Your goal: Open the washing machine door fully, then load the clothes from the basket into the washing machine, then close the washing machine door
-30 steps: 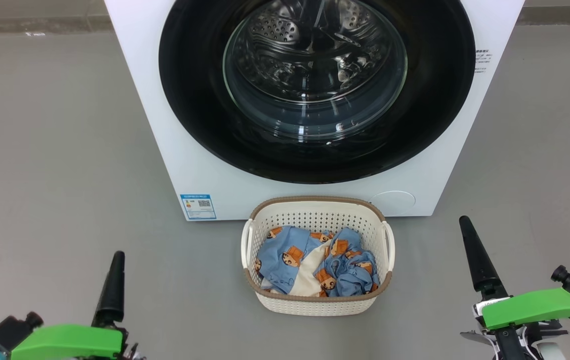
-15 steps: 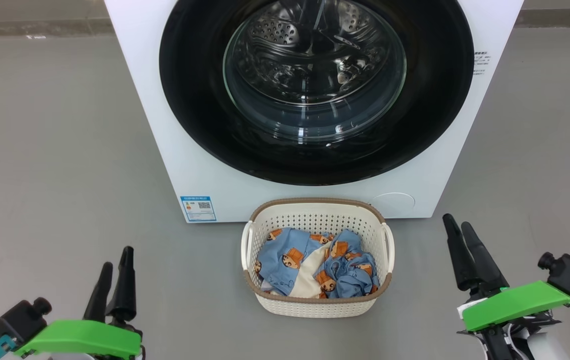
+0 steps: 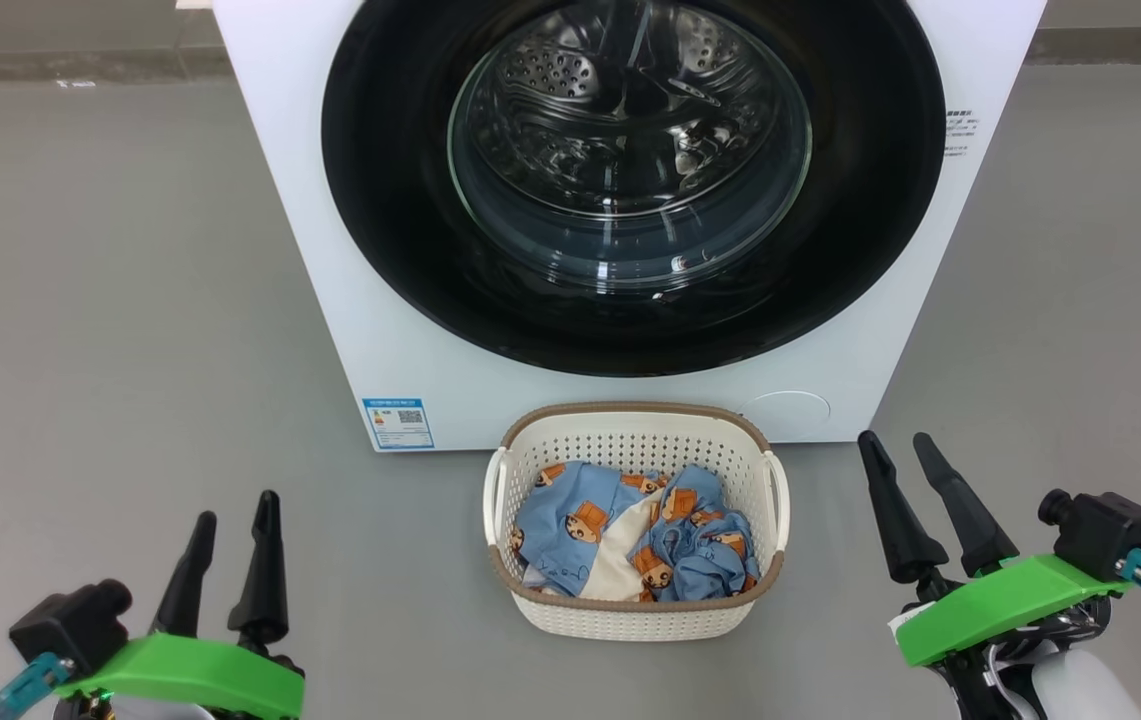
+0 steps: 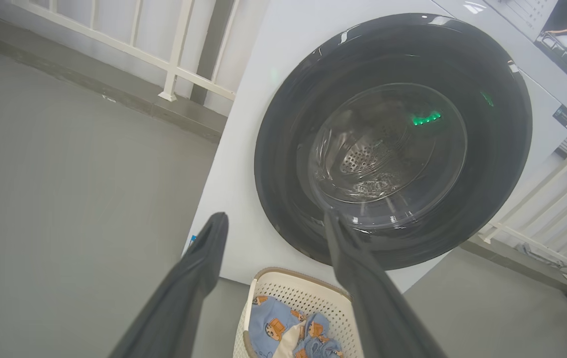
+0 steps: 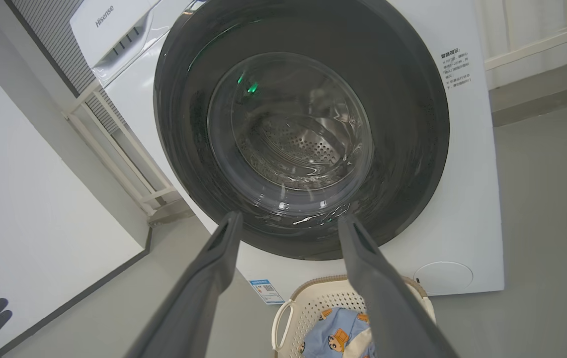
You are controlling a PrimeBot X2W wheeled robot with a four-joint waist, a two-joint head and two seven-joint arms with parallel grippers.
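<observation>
The white washing machine [image 3: 330, 250] stands ahead, its door [image 3: 390, 200] shut flat against the front, with a black ring around a clear glass bowl. The cream basket [image 3: 630, 440] sits on the floor right before it and holds the light blue clothes [image 3: 570, 520]. My left gripper [image 3: 236, 508] is open and empty at the lower left, well to the left of the basket. My right gripper [image 3: 895, 440] is open and empty at the basket's right. Both wrist views look up between spread fingers, left gripper [image 4: 274, 216] and right gripper [image 5: 289, 217], at the door [image 4: 283, 149] [image 5: 412, 124], with the basket [image 4: 293, 298] [image 5: 313, 303] below.
Grey floor lies on both sides of the machine. A white railing [image 4: 174, 49] runs behind it, and a white wall panel [image 5: 25, 199] stands off to one side. A blue label [image 3: 398, 424] and a round cap [image 3: 787, 408] mark the machine's lower front.
Both grippers have turned about their wrists, so each now shows two spread fingers instead of one. The right gripper has shifted left toward the basket. The head view has tilted slightly.
</observation>
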